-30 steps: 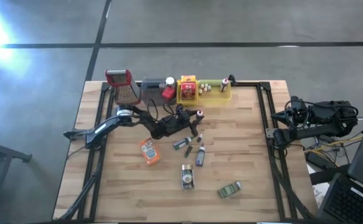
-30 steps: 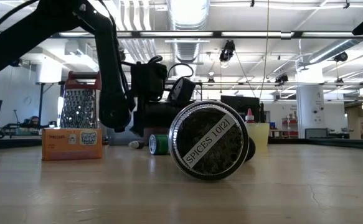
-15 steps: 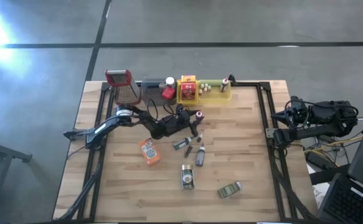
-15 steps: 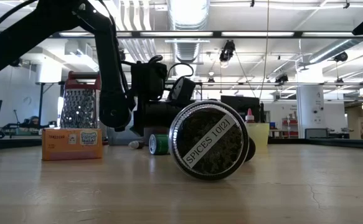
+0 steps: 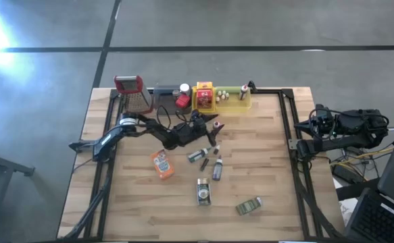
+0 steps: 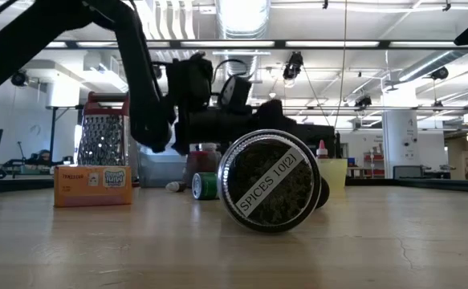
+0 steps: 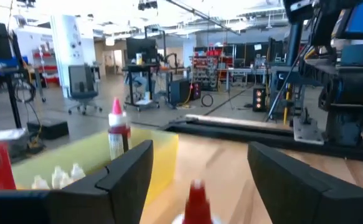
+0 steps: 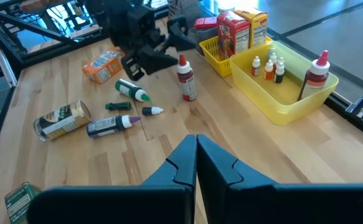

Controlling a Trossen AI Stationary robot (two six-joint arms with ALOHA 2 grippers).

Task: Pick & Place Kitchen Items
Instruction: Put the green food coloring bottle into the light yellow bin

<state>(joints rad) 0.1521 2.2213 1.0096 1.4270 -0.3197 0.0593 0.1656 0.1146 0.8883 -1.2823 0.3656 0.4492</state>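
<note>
- Left gripper (image 5: 212, 129) sat over the far-middle of the wooden surface (image 5: 264, 162), fingers (image 7: 128, 168) apart, straddling a small upright red-capped bottle (image 8: 185, 78) without clamping it; the bottle stood on the surface just near of the trays.
- Right gripper (image 8: 197, 152) was parked off the right edge of the surface, fingers pressed together, holding nothing.
- Yellow tray (image 5: 236, 102) at the far edge held tiny white-capped dropper bottles (image 8: 269, 65) and a taller red-capped squeeze bottle (image 8: 317, 74); a red carton (image 5: 204, 97) stood just left of them.
- Grey tray (image 5: 164, 99) left of that held a red item and a white-capped one; I couldn't tell what they were.
- Red-topped metal grater (image 5: 135, 94) stood at the far-left corner.
- Orange packet (image 5: 161, 164) lay left of centre.
- Small green-capped bottle (image 5: 196, 156), dark tiny bottle (image 8: 117, 106) and blue-labelled purple-capped bottle (image 5: 217, 170) lay loose in the middle, near of the left gripper.
- Round spice jar (image 6: 271, 181), lid labelled "SPICES", lay on its side nearer.
- Green tin (image 5: 249, 206) lay nearest, toward the right.
</note>
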